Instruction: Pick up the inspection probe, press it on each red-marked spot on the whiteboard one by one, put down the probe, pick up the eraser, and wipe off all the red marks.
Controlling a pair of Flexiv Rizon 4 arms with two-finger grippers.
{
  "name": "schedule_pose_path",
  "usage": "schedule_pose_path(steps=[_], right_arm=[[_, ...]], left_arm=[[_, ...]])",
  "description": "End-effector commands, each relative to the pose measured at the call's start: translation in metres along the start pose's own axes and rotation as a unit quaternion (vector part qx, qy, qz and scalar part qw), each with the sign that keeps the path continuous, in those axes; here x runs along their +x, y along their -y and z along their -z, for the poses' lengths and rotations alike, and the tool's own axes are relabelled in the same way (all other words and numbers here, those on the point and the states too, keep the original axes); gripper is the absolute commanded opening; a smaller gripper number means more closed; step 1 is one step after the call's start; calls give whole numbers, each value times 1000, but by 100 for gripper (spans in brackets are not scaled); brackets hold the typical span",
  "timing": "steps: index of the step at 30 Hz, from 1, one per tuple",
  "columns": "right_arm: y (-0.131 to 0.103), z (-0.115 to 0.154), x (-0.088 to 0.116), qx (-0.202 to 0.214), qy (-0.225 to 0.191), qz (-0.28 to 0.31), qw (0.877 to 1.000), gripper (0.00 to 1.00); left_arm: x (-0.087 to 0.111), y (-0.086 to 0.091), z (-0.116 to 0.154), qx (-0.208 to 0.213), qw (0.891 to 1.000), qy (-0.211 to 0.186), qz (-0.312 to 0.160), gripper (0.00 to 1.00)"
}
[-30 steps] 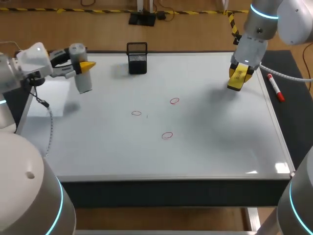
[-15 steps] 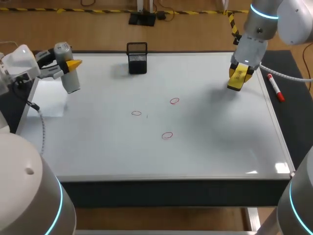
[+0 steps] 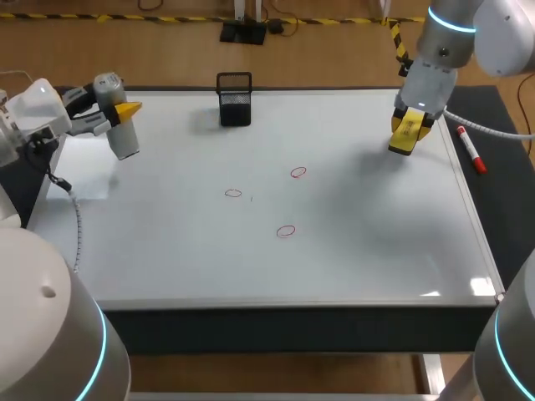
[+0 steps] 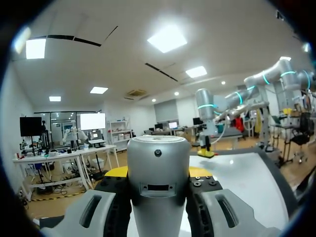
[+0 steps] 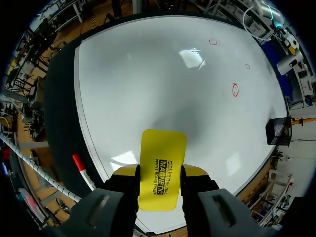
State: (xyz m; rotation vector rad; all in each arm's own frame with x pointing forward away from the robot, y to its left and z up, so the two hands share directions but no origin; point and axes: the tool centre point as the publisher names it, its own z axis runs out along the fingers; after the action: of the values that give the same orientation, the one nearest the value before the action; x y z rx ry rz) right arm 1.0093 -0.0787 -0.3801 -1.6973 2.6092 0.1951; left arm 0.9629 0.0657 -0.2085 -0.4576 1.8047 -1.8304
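Since a second ago your left arm has drawn back toward 9 o'clock, carrying the probe (image 3: 124, 144) out to the whiteboard's (image 3: 376, 251) 10 o'clock corner, and over the last half second it has barely shifted; your right arm has not moved at all. Your left gripper (image 3: 124, 110) is clamped on the probe, a grey cylinder held nearly upright, with a yellow-tipped finger pressed against each side of it, spread only as wide as its body. Your right gripper (image 3: 410, 127) sits above the board at about 2 o'clock, its fingers closed on the flat yellow eraser (image 5: 163, 148), which sticks out ahead of them and is clear of the surface, with its shadow lying on the white beneath. You have three small red marks (image 3: 298, 173) near the middle of the board: one just toward 1 o'clock of centre, one toward 9 o'clock, and one toward 6 o'clock, all well apart from both tools. A black mesh basket (image 3: 235, 100) stands at the far edge around 11 o'clock. A red marker (image 3: 471, 150) lies just off the board's 3 o'clock side, near the eraser.
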Motion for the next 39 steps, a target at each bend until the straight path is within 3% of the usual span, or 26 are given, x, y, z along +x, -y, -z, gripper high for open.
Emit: schedule_pose_path(steps=[1, 9, 18, 28, 39], right_arm=[[-1, 4, -4, 3, -10, 5, 1000, 0], [-33, 5, -37, 12, -28, 48, 998, 0], [-90, -4, -86, 17, -40, 114, 993, 0], [-151, -4, -145, 22, -25, 187, 982, 0], [-206, -24, -209, 26, -14, 241, 970, 0]], left_arm=[[1, 1, 0, 0, 1000, 2, 0, 0], [1, 1, 0, 0, 1000, 2, 0, 0], [1, 1, 0, 0, 1000, 2, 0, 0], [1, 1, 0, 0, 1000, 2, 0, 0], [1, 1, 0, 0, 1000, 2, 0, 0]])
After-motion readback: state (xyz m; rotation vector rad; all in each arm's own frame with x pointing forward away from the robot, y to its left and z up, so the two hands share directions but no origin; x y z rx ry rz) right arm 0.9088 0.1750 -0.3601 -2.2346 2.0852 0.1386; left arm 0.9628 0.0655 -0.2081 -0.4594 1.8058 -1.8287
